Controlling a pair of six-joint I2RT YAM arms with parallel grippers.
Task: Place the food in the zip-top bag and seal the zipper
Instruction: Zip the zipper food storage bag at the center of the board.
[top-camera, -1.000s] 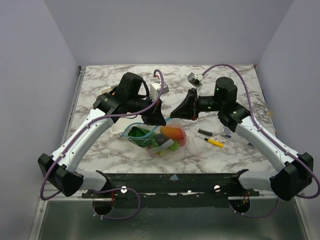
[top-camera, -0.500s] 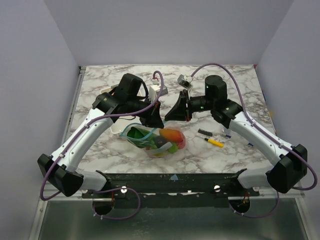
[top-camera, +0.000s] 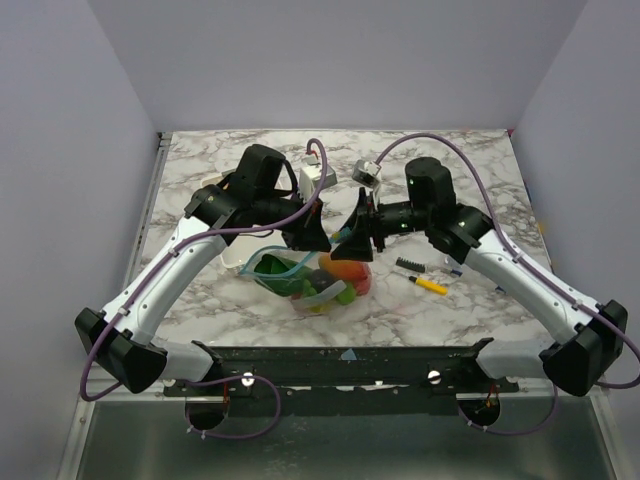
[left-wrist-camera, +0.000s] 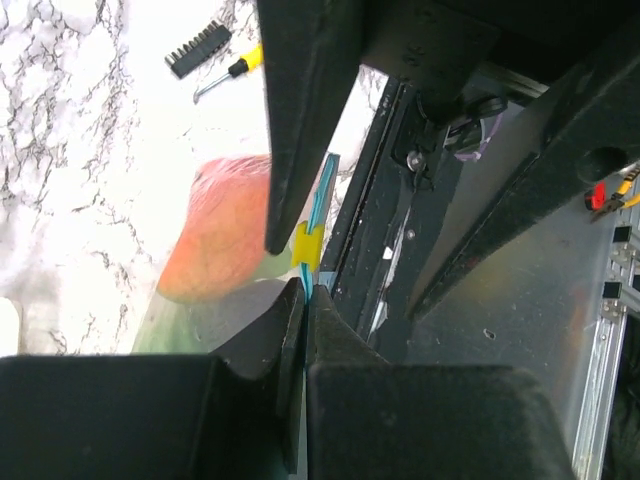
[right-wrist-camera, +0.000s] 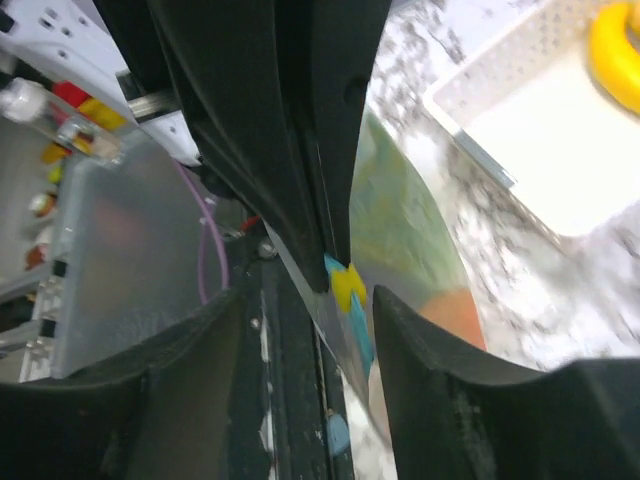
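The zip-top bag (top-camera: 318, 282) lies at the table's near middle with the food (top-camera: 345, 270) inside: red, orange and green pieces. My left gripper (top-camera: 314, 242) is shut on the zipper (left-wrist-camera: 318, 205), the teal strip pinched between its jaws just below a yellow slider (left-wrist-camera: 306, 248). A red-orange fruit (left-wrist-camera: 225, 240) shows through the plastic beside it. My right gripper (top-camera: 348, 250) faces the left one closely and stands open. In the right wrist view the zipper (right-wrist-camera: 361, 328) and yellow slider (right-wrist-camera: 348, 284) hang between the spread fingers (right-wrist-camera: 450, 390), nearer the right one.
A yellow-and-black hand tool with a thin, bent metal tip and a black bit holder (top-camera: 409, 265) lie right of the bag. A white slatted basket (right-wrist-camera: 530, 110) holding a yellow banana (right-wrist-camera: 615, 50) stands behind the bag, mostly under my left arm in the top view.
My right gripper has swung left toward the left gripper and opened its jaws around the zipper by the slider. The left gripper has stayed shut on the strip.
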